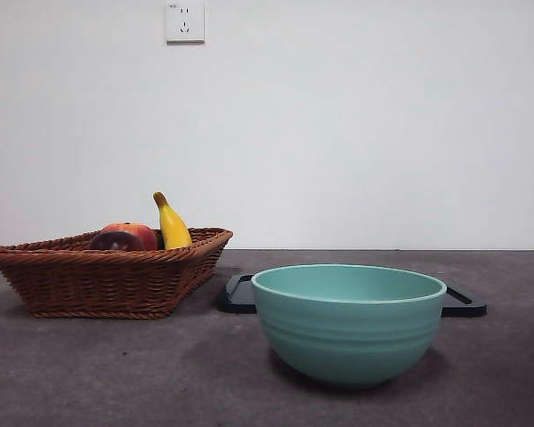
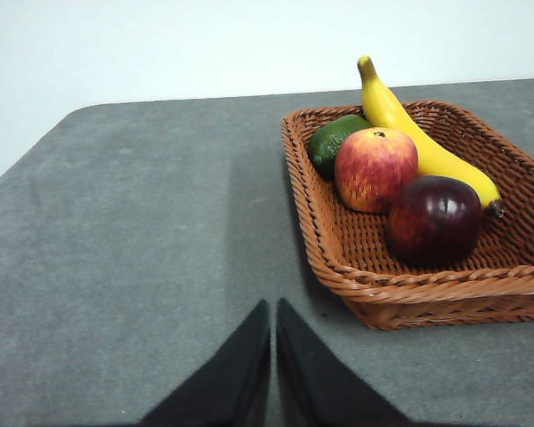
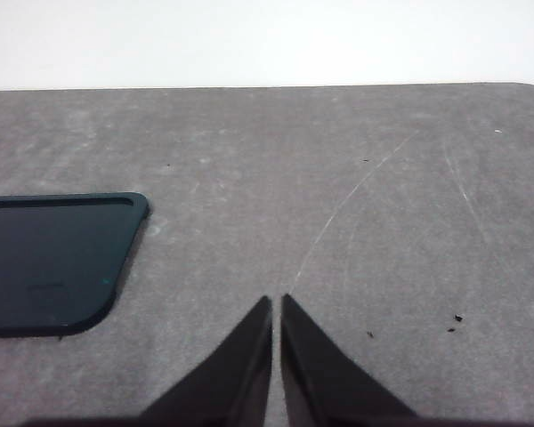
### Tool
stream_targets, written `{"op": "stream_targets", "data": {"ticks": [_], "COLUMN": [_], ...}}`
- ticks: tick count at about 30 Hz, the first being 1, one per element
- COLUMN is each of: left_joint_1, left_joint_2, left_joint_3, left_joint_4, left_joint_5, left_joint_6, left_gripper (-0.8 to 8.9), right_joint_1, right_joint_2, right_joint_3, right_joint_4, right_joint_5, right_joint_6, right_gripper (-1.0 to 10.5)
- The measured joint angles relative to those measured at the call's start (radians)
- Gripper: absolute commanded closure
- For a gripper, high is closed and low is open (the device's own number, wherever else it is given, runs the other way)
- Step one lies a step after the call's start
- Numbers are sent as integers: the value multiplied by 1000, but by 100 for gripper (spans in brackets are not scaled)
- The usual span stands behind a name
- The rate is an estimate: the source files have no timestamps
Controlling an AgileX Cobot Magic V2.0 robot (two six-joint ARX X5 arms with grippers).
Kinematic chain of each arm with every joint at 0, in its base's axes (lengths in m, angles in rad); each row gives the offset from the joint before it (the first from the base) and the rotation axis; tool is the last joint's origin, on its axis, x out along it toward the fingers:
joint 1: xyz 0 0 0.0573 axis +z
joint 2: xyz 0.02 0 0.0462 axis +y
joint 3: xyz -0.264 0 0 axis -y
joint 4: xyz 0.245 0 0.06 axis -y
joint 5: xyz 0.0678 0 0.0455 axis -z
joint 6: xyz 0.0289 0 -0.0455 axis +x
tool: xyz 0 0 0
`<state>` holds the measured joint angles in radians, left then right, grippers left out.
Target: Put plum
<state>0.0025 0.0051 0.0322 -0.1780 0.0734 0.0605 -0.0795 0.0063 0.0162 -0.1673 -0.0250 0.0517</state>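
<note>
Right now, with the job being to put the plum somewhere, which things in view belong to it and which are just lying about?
Belongs to the job:
plum, in the basket
left gripper, shut, nearest the basket

Just lying about:
peach
banana
green fruit
bowl
black tray
right gripper, shut, over bare table

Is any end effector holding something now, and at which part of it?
Nothing is held. The left end effector and right end effector are shut and empty; the plum lies in the basket.
</note>
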Motion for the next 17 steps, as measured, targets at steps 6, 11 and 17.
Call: {"op": "stream_targets", "data": {"ticks": [6,11,17], "left_joint_1": [0,0,0], "left_joint_2": [0,0,0], "left_joint_3": [0,0,0], "left_joint_4": [0,0,0], "left_joint_5": [0,0,0], "left_joint_6": [-126,-251,-342], "left_gripper": [804,804,804], "right_joint_1": [0,0,0], "right_joint_2": [0,0,0], "right_joint_3": [0,0,1], "right_joint_4": [0,1,3], "right_joint_5": [-16,-36,-98], "right_joint_6": [76,148,186], "right_gripper": [941,941,941]}}
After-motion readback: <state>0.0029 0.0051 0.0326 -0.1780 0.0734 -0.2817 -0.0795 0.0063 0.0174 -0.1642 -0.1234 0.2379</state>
